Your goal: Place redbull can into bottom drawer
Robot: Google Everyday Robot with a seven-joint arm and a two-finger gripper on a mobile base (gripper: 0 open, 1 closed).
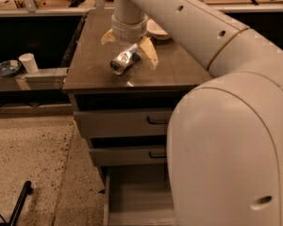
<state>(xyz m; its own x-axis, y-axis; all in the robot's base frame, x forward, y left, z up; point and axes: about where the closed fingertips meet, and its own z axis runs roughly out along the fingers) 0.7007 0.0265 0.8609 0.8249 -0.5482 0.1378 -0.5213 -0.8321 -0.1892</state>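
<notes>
The redbull can (124,59), silver with blue patches, lies on its side on the brown cabinet top (94,65), its shiny end facing front-left. My gripper (128,48) hangs over it with its tan fingers (149,55) spread wide, one at the can's right and one behind its left; it is open and holds nothing. The bottom drawer (137,197) is pulled out below the two upper drawers, its flat floor bare, partly hidden by my arm.
A white bowl (156,30) sits on the cabinet top behind the gripper. A white paper cup (28,62) and a dark dish (7,68) stand on a low ledge at the left. My large white arm (226,140) fills the right side. Speckled floor lies at the lower left.
</notes>
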